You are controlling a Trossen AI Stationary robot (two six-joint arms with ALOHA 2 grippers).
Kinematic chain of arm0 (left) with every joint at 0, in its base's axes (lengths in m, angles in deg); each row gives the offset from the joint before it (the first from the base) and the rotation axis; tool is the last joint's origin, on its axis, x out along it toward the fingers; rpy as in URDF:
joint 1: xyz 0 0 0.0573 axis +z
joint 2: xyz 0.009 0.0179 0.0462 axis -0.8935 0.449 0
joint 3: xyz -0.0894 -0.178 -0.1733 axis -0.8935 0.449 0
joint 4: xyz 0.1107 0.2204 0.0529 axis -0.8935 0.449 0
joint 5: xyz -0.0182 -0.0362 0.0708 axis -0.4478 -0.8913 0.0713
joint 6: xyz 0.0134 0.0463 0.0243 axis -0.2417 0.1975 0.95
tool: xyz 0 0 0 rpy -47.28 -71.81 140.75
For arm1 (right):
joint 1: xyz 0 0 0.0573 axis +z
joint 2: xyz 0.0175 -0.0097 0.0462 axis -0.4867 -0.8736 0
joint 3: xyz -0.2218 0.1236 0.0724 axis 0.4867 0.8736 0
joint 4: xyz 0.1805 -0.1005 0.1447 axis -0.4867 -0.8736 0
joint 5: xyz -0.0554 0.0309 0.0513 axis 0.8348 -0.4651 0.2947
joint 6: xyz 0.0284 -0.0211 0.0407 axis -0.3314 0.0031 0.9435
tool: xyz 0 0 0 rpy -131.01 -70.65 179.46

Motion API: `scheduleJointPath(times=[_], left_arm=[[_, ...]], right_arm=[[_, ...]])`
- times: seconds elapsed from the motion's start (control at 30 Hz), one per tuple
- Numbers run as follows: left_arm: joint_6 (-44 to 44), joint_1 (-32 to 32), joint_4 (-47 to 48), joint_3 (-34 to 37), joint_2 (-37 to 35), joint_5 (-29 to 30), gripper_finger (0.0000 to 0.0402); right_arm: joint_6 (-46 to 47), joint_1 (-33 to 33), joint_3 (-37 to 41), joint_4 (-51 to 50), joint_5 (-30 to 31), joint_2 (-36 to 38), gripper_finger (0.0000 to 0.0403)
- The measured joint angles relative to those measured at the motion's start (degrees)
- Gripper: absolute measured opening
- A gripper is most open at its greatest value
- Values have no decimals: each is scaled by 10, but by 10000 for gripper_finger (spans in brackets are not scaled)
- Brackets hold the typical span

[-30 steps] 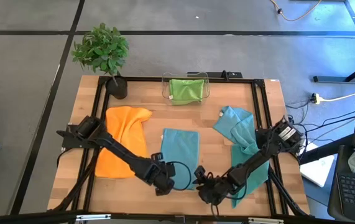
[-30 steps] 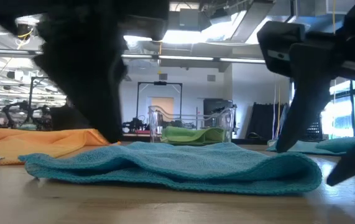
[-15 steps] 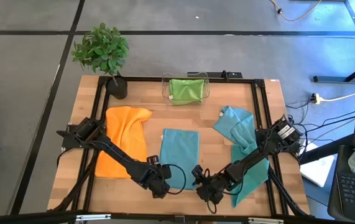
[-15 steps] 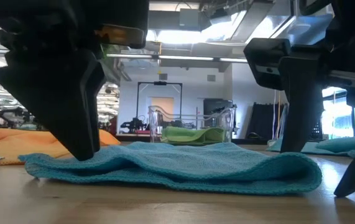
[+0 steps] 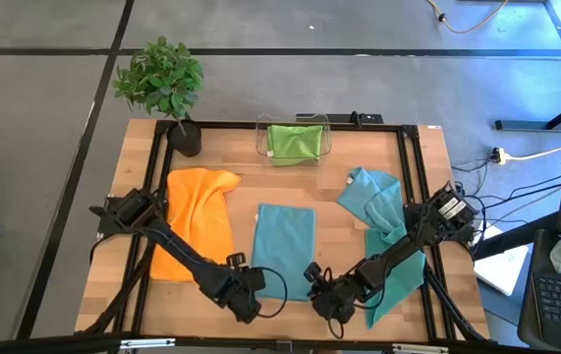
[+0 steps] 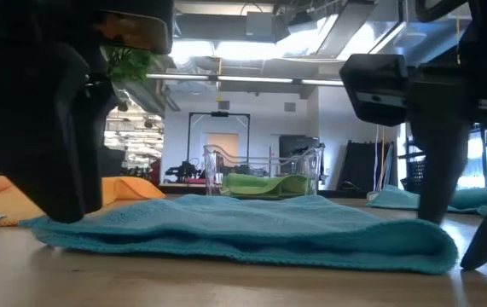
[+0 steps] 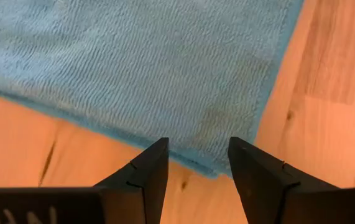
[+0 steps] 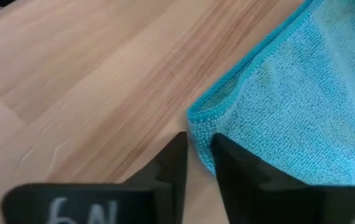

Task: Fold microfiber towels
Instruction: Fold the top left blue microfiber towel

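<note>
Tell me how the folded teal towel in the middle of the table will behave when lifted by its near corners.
The folded teal microfiber towel will likely sag between the grippers: it lies in soft rolls. It probably weighs little, being thin. Its looped pile should grip well, though layers may separate.

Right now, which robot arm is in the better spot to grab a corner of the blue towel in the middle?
Probably the right. The right gripper has its fingers nearly closed at the teal towel's corner, its edge between the tips. The left gripper is open at the other near corner, its fingers straddling the edge, not pinching.
</note>
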Motion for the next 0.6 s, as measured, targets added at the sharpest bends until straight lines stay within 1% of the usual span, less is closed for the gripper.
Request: scheduleJointPath(times=[0.17,0.3,0.4,0.47,0.53,0.6], left_arm=[[-20,-6,41,0,0,5,161],[-34,-6,48,5,0,1,161],[-26,-9,45,5,0,-12,161],[-12,-12,47,4,-1,-13,161],[16,-18,51,-6,-1,0,161],[64,-31,51,-17,-2,36,161]], right_arm=[[0,0,0,-6,-1,0,30],[2,0,0,-6,-1,0,8],[2,0,0,-6,-1,0,7],[2,0,0,-6,0,0,13],[2,0,0,-6,0,0,23],[2,0,0,-6,1,0,34]])
